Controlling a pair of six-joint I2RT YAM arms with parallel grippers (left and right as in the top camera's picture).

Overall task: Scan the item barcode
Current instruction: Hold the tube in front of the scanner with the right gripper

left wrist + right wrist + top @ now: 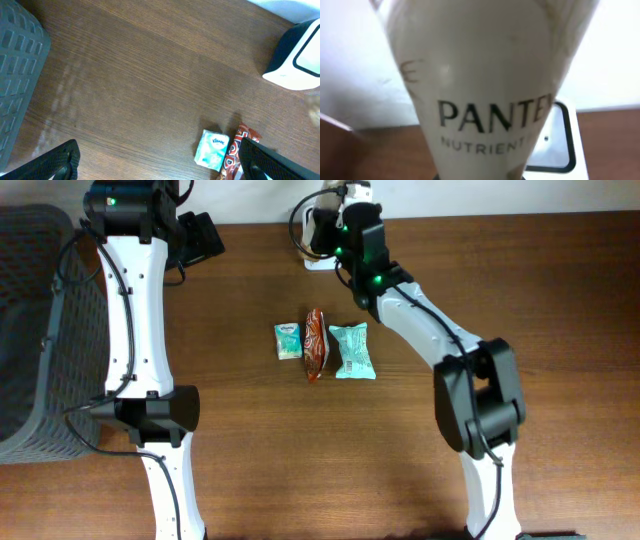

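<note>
A cream-white Pantene tube fills the right wrist view, and my right gripper is shut on its lower end. Its fingers are hidden under the tube. The tube hangs just in front of the white barcode scanner, which stands at the table's back edge. No barcode shows on the side facing the camera. My left gripper hovers at the back left, open and empty, its dark fingertips wide apart above bare wood.
A tissue pack, a red snack bag and a teal packet lie in a row mid-table. A grey mesh basket stands at the left edge. In the left wrist view, the scanner sits at the upper right.
</note>
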